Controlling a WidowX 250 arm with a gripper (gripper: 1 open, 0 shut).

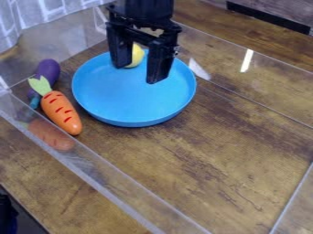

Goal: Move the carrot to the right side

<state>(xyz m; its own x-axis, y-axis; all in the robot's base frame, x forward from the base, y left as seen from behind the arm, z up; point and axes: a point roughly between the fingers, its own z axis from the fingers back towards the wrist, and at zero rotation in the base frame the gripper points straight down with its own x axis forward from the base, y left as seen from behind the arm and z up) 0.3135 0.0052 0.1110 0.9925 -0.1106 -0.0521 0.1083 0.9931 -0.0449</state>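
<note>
Well left of the spread fingers (119,46), the carrot (58,108) lies untouched beside the plate (123,108).

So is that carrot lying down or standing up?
Lying down. The carrot rests flat on the table, left of the blue plate, leafy end pointing away.

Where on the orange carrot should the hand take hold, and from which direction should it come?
Grip the carrot across the thick middle of its orange body, coming straight down from above. It lies flat on the table, left of the blue plate, its green top pointing toward the purple toy. The open hand should probably close across the narrow width, clear of the leaves.
</note>
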